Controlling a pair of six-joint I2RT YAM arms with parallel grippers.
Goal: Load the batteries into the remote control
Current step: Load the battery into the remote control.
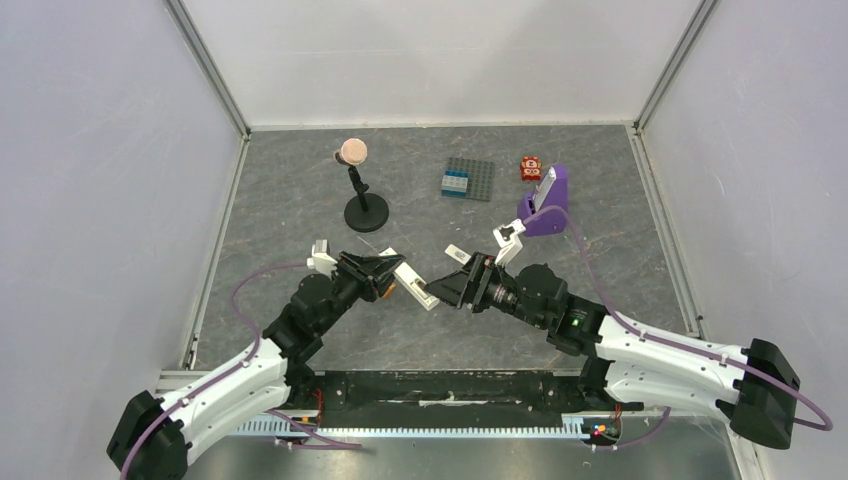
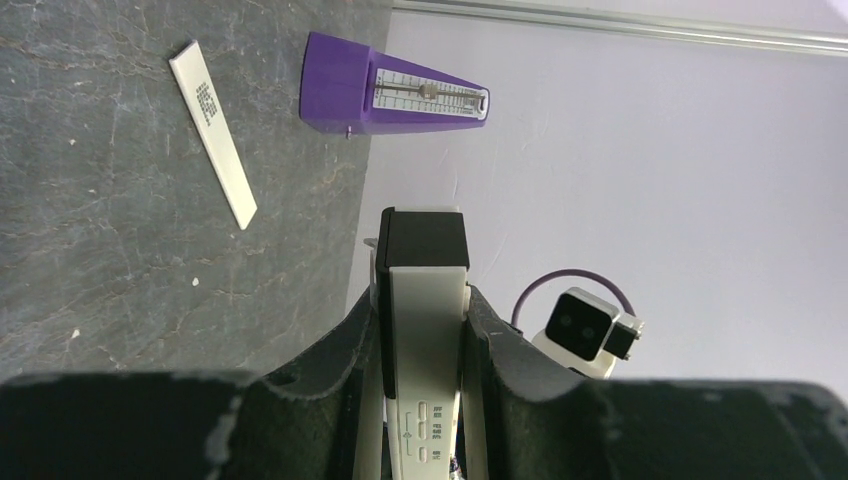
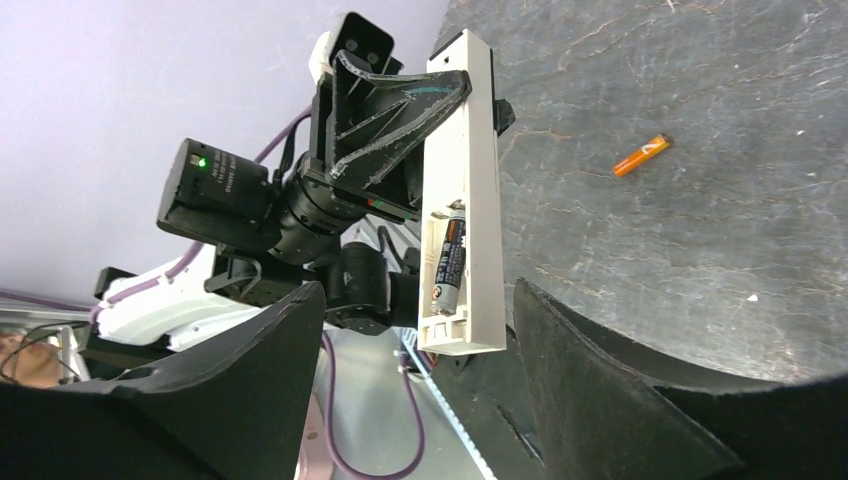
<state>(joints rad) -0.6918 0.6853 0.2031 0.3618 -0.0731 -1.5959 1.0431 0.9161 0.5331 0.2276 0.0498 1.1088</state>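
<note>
The left gripper clamped the remote control aloft, its recess turned towards the wide-open right gripper at its 3 o'clock, probably for loading. One grey battery sat seated inside. The orange battery lay on the table, at the remote's 2 o'clock in the right wrist view.

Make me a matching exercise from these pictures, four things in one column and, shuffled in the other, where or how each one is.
1. slim white plastic remote control
2. dark grey cylindrical battery
3. small orange cylindrical battery
4. right gripper

A. lying loose on the grey table
B. open, holding nothing
C. clamped in the left gripper
D. seated in the remote's recess

Pairs: 1-C, 2-D, 3-A, 4-B
</note>
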